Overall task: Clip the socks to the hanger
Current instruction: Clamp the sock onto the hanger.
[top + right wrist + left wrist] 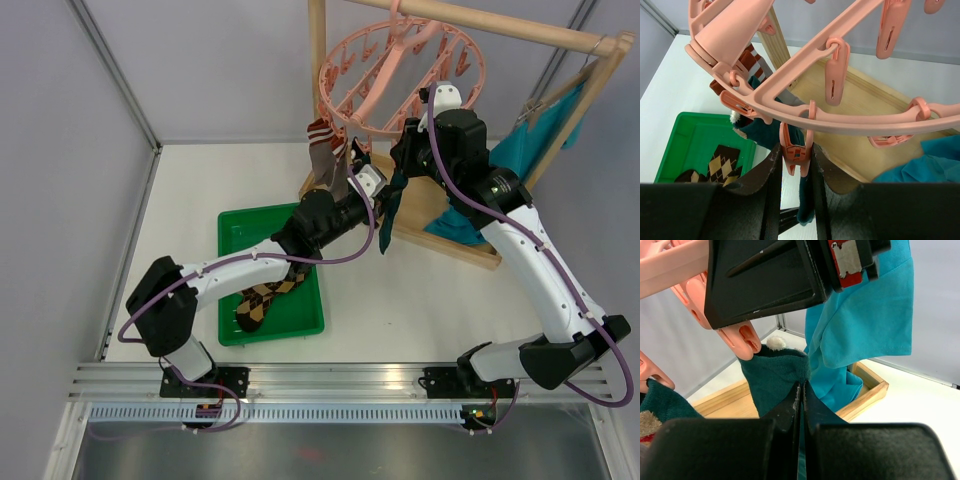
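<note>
Left arm: reaches from its base at the near left, over the green plastic tray (245,235), up and rightward toward the hanger.
Left gripper (801,387): fingers pressed flat together, pinching the top edge of the dark teal fabric sock (775,375), which hangs straight down from the pinch.
Right arm: rises from the near right, elbow bent, wrist tipped in under the ring's right side.
Right gripper (795,152): fingers closed on either side of one small pink clip peg (790,142), squeezing it.
Hanger: the pink plastic round drying hanger (325,85) hangs from the wooden rail frame (318,60), its pegs dangling beneath the ring.
Teal sock and peg: the sock's edge sits just under the squeezed peg; whether it is inside the peg's mouth cannot be told.
Other socks: a grey-brown sock with a red-and-white striped cuff (325,150) hangs clipped at the ring's left; a brown-black argyle sock (262,298) lies in the tray.
Surface: white table (420,300), the frame's wooden base at the far middle, a bright teal cloth (520,150) hung on the frame's right.
Room: plain grey wall panels on both sides.
Cut off: the hanger's hook leaves the top edge; the left arm covers part of the argyle sock.
</note>
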### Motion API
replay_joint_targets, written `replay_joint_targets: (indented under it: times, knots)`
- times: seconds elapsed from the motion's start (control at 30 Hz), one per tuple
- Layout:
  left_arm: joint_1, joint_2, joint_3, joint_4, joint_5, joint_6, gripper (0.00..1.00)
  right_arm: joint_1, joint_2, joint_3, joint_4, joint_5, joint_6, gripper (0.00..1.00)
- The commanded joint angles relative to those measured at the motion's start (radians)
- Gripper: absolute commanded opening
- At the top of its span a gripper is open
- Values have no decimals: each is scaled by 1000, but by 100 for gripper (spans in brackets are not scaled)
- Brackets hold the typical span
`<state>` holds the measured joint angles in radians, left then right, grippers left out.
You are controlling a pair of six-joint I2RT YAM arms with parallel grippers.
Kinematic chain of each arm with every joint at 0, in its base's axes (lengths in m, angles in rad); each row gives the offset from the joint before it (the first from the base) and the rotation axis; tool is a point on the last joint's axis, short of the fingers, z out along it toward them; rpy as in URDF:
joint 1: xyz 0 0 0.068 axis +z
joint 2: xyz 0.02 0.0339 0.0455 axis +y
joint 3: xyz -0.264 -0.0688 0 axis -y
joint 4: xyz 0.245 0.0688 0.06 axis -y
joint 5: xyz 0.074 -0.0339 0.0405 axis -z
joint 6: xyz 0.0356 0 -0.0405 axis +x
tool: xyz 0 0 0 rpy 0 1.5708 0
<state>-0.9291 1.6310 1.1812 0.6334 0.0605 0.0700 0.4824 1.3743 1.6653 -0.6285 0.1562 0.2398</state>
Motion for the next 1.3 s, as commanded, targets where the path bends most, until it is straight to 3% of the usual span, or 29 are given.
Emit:
replay_joint_targets:
  times: [0.0, 1.27]
  knots:
    - [-7, -5, 41, 29, -2, 30, 2, 4, -21, 10, -28, 20, -5, 0]
    - [-8, -56, 78, -6, -16, 59, 2, 5, -27, -16, -27, 25, -19, 0]
